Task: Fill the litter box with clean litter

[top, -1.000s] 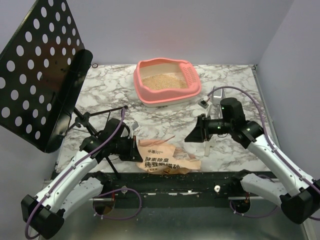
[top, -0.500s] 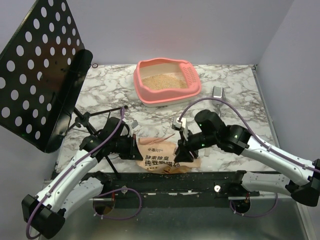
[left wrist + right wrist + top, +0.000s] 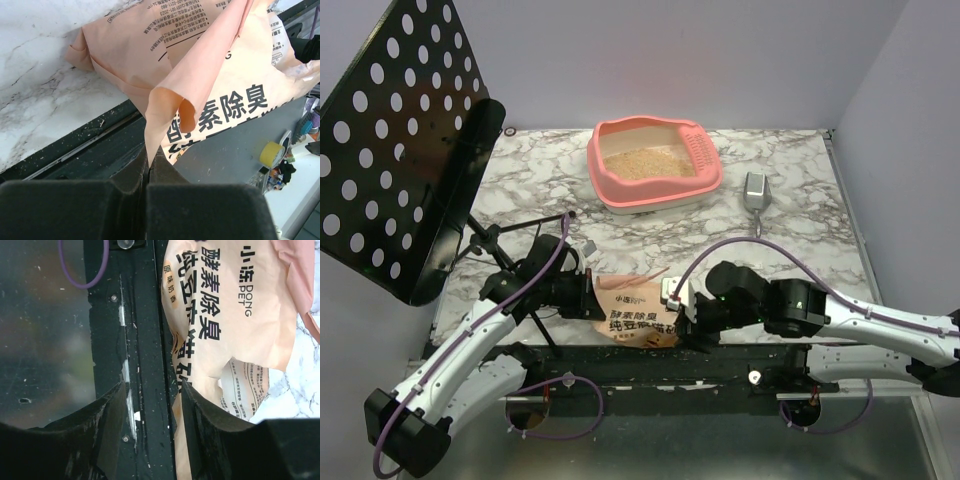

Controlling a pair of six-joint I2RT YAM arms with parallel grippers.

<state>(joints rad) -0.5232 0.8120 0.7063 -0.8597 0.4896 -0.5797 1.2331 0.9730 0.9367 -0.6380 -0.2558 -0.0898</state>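
The litter box (image 3: 630, 190) sits upper centre in the top view, litter (image 3: 645, 163) inside — the bag (image 3: 640, 312) lies lower centre. Left wrist: the left gripper (image 3: 148, 170) pinches a bag fold. Right wrist: the right gripper (image 3: 152, 395) gapes beside the bag.

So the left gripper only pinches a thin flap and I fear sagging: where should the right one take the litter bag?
Probably the near-right edge of the litter bag, from the robot's side: that edge stands up free by the black rail, so the open right gripper can straddle it, away from the left gripper.
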